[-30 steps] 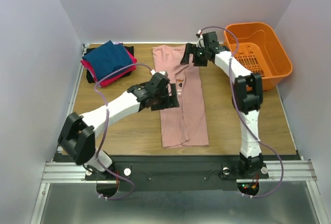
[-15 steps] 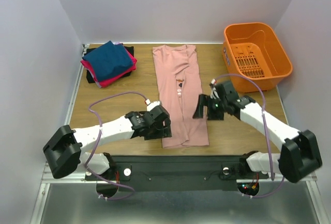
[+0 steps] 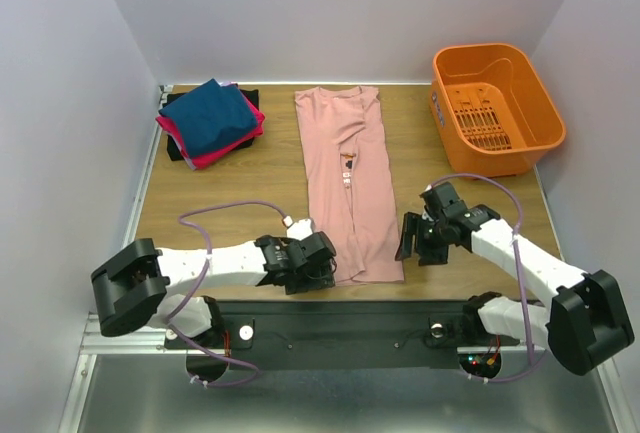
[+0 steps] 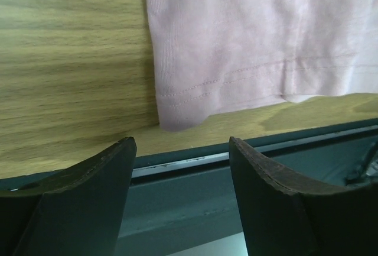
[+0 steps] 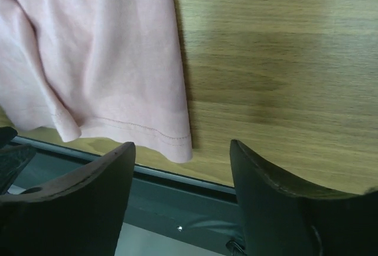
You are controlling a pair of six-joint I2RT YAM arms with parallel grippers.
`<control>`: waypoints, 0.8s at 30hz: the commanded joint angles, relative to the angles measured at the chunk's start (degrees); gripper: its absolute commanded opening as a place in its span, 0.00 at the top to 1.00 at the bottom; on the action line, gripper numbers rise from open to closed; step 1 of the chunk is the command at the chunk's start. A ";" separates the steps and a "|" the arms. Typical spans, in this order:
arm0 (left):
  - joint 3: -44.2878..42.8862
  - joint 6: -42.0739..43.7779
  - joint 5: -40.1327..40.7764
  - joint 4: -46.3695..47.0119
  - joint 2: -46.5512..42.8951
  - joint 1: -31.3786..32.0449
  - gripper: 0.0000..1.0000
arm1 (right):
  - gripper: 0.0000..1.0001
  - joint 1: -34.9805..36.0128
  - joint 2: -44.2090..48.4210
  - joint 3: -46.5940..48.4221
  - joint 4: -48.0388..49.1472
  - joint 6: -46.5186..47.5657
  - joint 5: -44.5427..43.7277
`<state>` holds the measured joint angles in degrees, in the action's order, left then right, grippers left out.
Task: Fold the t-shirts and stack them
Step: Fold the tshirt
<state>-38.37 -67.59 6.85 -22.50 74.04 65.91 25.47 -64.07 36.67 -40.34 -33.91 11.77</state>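
A dusty-pink t-shirt (image 3: 348, 183) lies folded into a long strip down the middle of the table, its hem at the near edge. My left gripper (image 3: 318, 275) is open and empty by the hem's near left corner (image 4: 177, 120). My right gripper (image 3: 408, 245) is open and empty by the hem's near right corner (image 5: 180, 146). A stack of folded tees, navy-blue (image 3: 208, 115) on top of magenta (image 3: 235, 139) and black, sits at the far left.
An orange plastic basket (image 3: 497, 103) stands at the far right corner. The table's near edge and a metal rail (image 4: 207, 158) run just below both grippers. White walls enclose the table on three sides.
Both arms have swung from the shirt's middle and upper part down to the near edge, each gripper now beside a hem corner. The shirt's far part now lies flat.
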 commanded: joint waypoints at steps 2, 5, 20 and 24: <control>-1.18 -3.60 3.34 0.70 1.98 1.24 0.26 | 0.34 0.19 -2.54 0.51 -0.97 1.56 0.62; -0.48 -5.00 3.52 1.23 2.34 1.33 0.28 | 0.38 0.36 -4.82 0.42 -0.88 2.44 1.76; -0.83 -6.85 5.63 0.62 4.71 1.33 0.35 | 0.43 4.31 -10.46 0.07 0.43 2.80 5.46; -0.39 -7.20 5.89 0.44 4.89 1.41 0.37 | 0.45 5.55 -10.28 -0.54 0.79 1.57 5.11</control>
<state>-38.50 -74.04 10.55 -20.84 77.93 67.07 29.85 -74.78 36.60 -40.32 -31.46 16.34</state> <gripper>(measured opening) 0.631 0.556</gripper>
